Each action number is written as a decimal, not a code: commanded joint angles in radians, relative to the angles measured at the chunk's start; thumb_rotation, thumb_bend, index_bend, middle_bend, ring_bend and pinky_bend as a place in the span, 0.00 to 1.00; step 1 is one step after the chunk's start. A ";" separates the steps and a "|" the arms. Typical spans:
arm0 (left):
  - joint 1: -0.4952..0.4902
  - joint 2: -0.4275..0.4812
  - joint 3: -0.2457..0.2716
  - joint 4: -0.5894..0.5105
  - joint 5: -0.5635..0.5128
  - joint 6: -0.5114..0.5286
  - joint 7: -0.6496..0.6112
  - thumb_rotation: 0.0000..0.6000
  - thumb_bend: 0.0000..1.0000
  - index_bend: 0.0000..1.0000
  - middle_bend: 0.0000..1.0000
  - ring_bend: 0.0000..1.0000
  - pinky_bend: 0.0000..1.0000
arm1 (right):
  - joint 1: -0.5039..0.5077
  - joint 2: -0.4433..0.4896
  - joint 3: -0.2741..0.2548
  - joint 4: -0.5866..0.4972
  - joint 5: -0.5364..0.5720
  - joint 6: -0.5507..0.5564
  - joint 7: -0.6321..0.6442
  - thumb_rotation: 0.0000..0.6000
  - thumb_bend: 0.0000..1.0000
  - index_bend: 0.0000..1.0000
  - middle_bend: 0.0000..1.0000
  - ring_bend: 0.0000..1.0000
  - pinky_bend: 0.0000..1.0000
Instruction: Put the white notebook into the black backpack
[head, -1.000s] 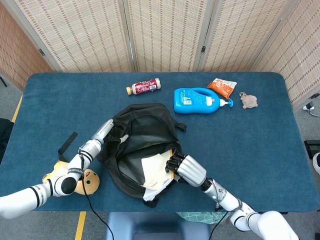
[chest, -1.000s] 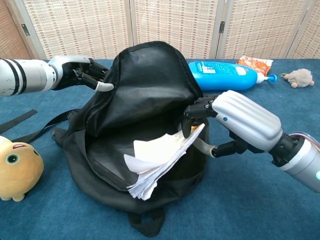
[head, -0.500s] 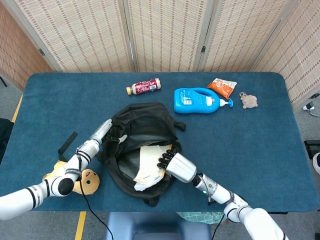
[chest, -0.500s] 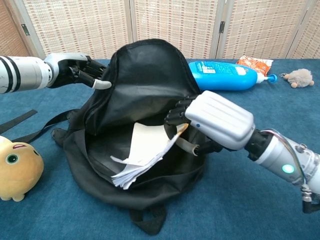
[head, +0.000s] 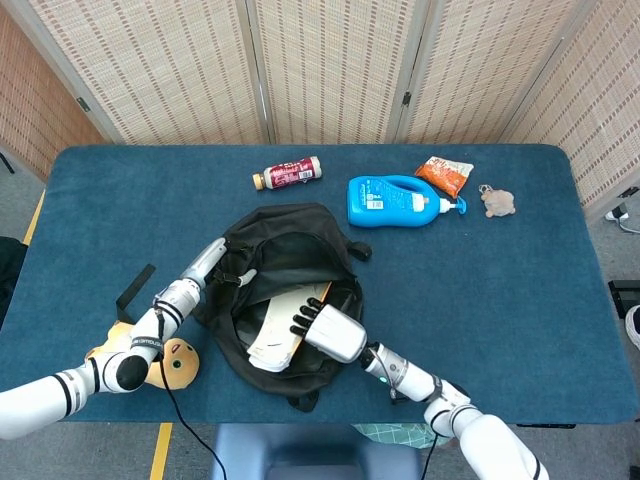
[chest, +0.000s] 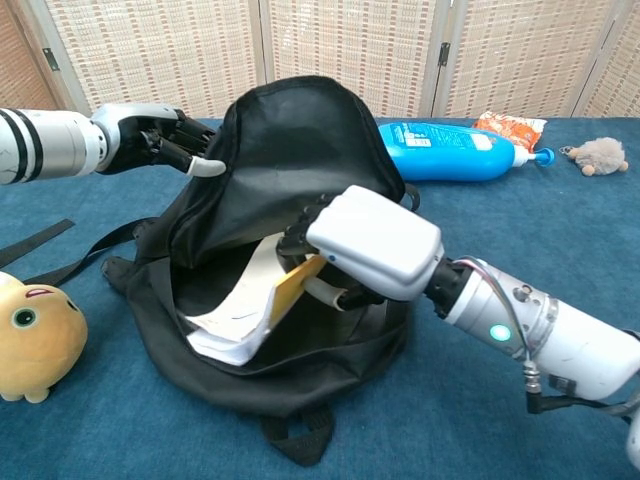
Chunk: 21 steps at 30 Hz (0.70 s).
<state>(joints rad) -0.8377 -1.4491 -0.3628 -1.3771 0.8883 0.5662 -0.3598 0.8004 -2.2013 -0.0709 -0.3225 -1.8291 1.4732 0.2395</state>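
Observation:
The black backpack (head: 290, 255) (chest: 290, 150) lies open in the middle of the table, its mouth facing me. The white notebook (head: 268, 337) (chest: 235, 310) sits partly inside that mouth, pages fanned toward the left. My right hand (head: 325, 329) (chest: 365, 240) grips the notebook's right edge inside the opening. At the bag's left side, my left hand (head: 205, 265) (chest: 150, 140) holds the upper rim up, fingers curled on the fabric. The notebook's far end is hidden by the bag.
A blue bottle (head: 395, 199), a red-labelled bottle (head: 288, 173), an orange packet (head: 444, 174) and a small plush (head: 496, 202) lie along the far side. A yellow plush toy (head: 165, 362) (chest: 35, 335) and a black strap (head: 134, 287) lie at the front left.
My right hand has moved left and deeper into the bag's mouth with the notebook, which now lies lower inside. The left hand has stayed on the rim.

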 joint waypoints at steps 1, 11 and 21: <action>0.000 0.001 0.001 -0.001 -0.001 0.001 0.000 1.00 0.69 0.72 0.43 0.34 0.11 | 0.017 -0.013 -0.002 0.000 -0.001 0.008 0.001 1.00 0.51 0.95 0.54 0.43 0.39; 0.005 0.013 0.002 -0.009 0.005 0.003 -0.013 1.00 0.69 0.72 0.43 0.34 0.11 | 0.017 0.000 -0.032 0.039 -0.001 -0.015 0.017 1.00 0.50 0.95 0.54 0.42 0.38; 0.013 0.022 0.003 -0.014 0.022 0.002 -0.031 1.00 0.69 0.72 0.43 0.34 0.11 | 0.009 0.009 -0.026 0.089 0.034 -0.066 0.015 1.00 0.51 0.95 0.54 0.42 0.36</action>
<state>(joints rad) -0.8252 -1.4266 -0.3599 -1.3915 0.9103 0.5679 -0.3912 0.8085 -2.1908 -0.0997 -0.2376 -1.7985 1.4114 0.2577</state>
